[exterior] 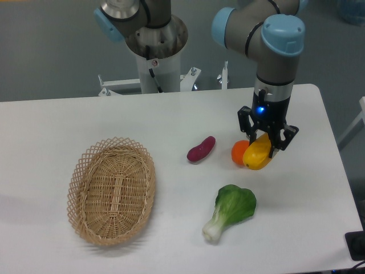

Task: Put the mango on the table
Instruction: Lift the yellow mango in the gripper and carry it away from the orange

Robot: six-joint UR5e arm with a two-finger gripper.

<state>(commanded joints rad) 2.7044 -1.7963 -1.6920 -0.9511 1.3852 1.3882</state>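
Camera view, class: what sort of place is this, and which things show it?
Probably a robotics lab: an industrial-style arm on a pedestal, its gripper shut on a mango, above a plain white table laid with test items such as a wicker basket.

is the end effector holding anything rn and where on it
Yes: the end effector is closed on the mango, gripping its upper end from above, with one finger on each side. The lower end sticks out, beside the orange fruit.

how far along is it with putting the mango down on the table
Partway. The mango is still well above the table, beside the orange, outside the basket. In hand: the gripper straddles it and holds it. Left: lower it to the table, release and lift clear.
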